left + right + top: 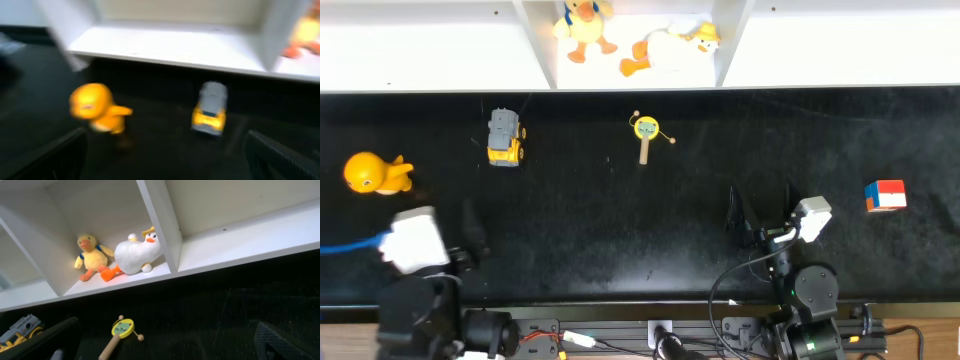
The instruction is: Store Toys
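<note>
On the black table lie an orange duck toy (pixel 375 173), a yellow and grey truck (pixel 505 137), a small rattle drum (pixel 646 133) and a red, blue and white cube (pixel 885 196). My left gripper (pixel 165 167) is open near the table's front left. It faces the orange duck (pixel 95 107) and the truck (pixel 211 109), both well ahead of it. My right gripper (pixel 761 212) is open at the front right with nothing between its fingers. The rattle drum (pixel 120 332) lies off to its left, and the cube lies off to its right.
A white shelf unit (pixel 430 70) runs along the back of the table. Its middle compartment holds a yellow plush duck (pixel 584 25) and a white plush duck (pixel 670 48). The side compartments (pixel 250 235) show bare white floors.
</note>
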Robot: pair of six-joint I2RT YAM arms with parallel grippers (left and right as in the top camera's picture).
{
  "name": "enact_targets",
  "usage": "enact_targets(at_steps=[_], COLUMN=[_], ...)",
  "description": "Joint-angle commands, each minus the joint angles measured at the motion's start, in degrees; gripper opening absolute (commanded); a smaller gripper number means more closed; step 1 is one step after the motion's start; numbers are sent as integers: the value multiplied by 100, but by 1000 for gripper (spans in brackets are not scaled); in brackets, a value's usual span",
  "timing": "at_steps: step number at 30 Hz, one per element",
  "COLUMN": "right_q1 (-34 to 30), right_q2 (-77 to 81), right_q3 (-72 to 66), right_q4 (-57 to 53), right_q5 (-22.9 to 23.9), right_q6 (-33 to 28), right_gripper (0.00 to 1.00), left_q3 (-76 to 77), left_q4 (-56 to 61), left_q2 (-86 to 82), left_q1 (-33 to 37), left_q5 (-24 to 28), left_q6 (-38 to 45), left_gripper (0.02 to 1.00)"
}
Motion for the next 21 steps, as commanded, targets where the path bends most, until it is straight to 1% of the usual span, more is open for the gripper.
enact_targets(at_steps=[1,4,8,10,12,15,20,21], right_q1=[33,33,33,33,33,33,33,33], right_q2=[-42,-42,-42,-42,-42,-42,-42,-42], right_q3=[-74,-74,-74,-74,-74,-74,-74,-74], right_q4=[24,24,24,24,24,24,24,24], right_q5=[-22,-22,-22,-22,-22,-22,-22,-22], right_q6=[-37,-37,-37,-37,-37,-37,-37,-37], right_gripper=[993,996,996,996,996,993,996,996], left_q3=[960,1366,1530,1528,1528,1528,1517,1502], left_q4=[-455,-748,-992,-1062,-994,-896,-813,-822], left_q2=[673,1023,1239,1250,1250,1252,1252,1255], left_q1=[-20,-20,-20,-20,-20,-20,-20,-20], left_q5=[-1270,-1786,-2046,-2050,-1797,-1646,-1882,-2024], left_q6=[-592,-1001,-1038,-1036,-1034,-1034,-990,-992], left_gripper=[998,998,996,996,998,998,998,996])
